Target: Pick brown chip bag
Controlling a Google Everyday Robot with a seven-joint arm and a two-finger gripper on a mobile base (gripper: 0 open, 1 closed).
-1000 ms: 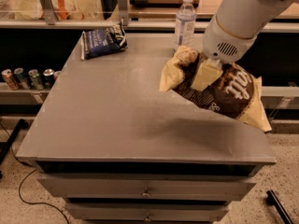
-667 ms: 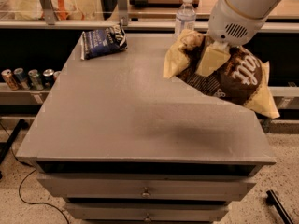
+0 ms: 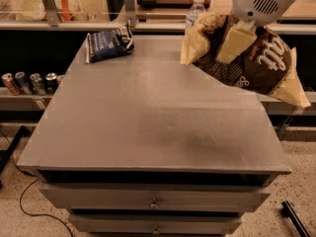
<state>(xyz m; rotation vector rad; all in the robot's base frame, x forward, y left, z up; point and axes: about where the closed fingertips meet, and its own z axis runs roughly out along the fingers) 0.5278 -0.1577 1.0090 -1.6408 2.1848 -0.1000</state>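
The white gripper (image 3: 231, 42), closed tight on the large crinkled brown-and-cream chip bag (image 3: 264, 63) hanging below its fingers, has raised it higher off the grey metal table (image 3: 148, 117), so the pick looks done.

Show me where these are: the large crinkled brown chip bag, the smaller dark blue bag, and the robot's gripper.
brown chip bag (image 3: 260, 69), camera view: dark brown middle, below the white lettering.
dark blue bag (image 3: 108, 44), camera view: its middle.
gripper (image 3: 228, 51), camera view, upper right: fingertips clamped on the bag.
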